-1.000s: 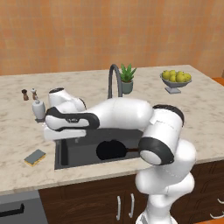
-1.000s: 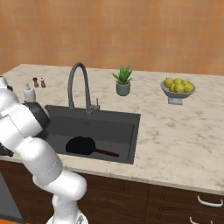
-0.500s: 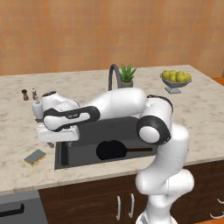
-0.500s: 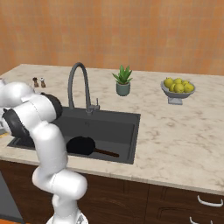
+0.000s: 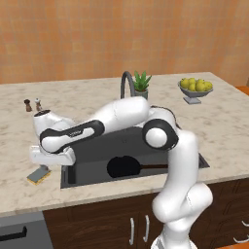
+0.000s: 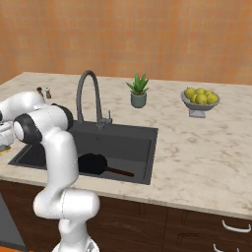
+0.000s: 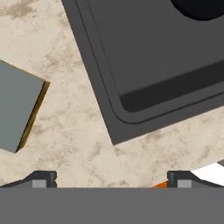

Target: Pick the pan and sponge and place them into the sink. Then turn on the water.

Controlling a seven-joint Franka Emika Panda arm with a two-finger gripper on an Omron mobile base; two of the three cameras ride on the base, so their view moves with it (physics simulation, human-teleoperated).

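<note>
The sponge [image 5: 39, 175] lies flat on the marble worktop [image 5: 87, 97], just left of the sink [image 5: 97, 148]. The hand [image 5: 51, 155] hovers above it, jaws fully released, grasping nothing. The pan [image 5: 124, 167] rests inside the sink, handle pointing right.

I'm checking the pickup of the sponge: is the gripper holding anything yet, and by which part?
Nothing is held. The open gripper hovers over bare marble counter beside the grey-blue, yellow-backed sponge.
</note>
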